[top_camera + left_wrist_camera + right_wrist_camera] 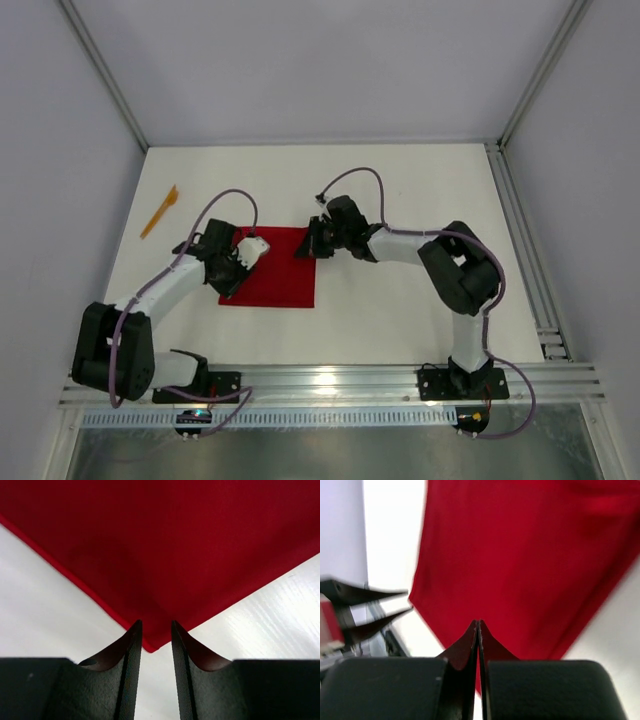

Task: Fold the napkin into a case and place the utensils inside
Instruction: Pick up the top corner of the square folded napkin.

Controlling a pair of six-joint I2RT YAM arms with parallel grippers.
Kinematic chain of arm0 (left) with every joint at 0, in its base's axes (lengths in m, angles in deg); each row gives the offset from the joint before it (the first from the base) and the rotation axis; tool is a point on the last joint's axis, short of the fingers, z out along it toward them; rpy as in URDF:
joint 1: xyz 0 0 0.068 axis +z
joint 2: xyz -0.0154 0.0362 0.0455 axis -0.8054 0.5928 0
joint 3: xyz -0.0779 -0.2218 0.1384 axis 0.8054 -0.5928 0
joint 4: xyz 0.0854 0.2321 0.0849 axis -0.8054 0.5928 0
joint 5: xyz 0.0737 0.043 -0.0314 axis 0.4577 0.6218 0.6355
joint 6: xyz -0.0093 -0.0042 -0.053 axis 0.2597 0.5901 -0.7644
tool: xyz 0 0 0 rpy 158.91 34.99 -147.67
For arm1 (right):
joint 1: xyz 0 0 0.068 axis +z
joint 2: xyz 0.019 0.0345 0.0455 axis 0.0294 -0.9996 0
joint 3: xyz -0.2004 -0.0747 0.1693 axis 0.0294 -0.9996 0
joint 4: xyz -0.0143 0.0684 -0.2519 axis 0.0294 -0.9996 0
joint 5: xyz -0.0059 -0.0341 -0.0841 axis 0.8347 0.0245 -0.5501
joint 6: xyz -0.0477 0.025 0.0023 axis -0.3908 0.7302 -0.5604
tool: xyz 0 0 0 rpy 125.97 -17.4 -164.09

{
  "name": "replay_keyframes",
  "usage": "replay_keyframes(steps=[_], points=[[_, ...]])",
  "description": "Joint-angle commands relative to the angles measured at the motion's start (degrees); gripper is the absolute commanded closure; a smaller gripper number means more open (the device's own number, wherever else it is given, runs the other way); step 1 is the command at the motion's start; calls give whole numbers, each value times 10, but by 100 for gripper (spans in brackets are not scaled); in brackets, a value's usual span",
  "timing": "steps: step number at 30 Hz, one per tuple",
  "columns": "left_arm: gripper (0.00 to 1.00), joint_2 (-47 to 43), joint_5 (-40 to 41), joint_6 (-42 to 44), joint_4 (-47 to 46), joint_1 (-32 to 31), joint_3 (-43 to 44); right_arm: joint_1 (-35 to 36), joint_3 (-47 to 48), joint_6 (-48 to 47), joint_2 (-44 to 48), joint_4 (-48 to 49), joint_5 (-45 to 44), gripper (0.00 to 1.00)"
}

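white table [400, 190] bears a napkin [275, 275], left pincer [155, 625] (narrowly parted) astride its corner, right pincer [478, 623] closed, utensil [159, 211] well apart.

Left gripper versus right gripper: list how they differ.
The black left gripper stands with jaws parted, a corner of the plain red cloth napkin showing between them; the black right gripper has jaws pressed shut. The left is at the napkin's near left corner, the right at its far right corner. Both sit at the napkin's edge.
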Motion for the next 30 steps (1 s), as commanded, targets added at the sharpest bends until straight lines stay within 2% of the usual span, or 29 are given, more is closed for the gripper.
replay_keyframes(steps=[1,4,8,15,18,22,26,30], points=[[68,44,43,-13,-31,-23,-31,-35,33,39,-38,13,-14,97],[69,80,75,-16,-58,-36,-41,-58,78,53,-74,-36,-38,97],[71,88,66,-16,-57,-38,-34,-83,111,92,-110,-69,-55,97],[73,86,76,0,-62,-38,-43,-101,115,100,-90,-89,-112,96],[72,80,63,-1,-61,-38,-43,-111,130,101,-94,-89,-111,96],[71,38,23,-21,-36,-38,-13,-112,161,51,-83,-132,-110,96],[69,-12,-15,-38,1,-38,20,-96,123,-1,-12,-143,-138,96],[69,-33,8,-32,20,-38,21,-24,92,-70,43,-197,-157,96]])
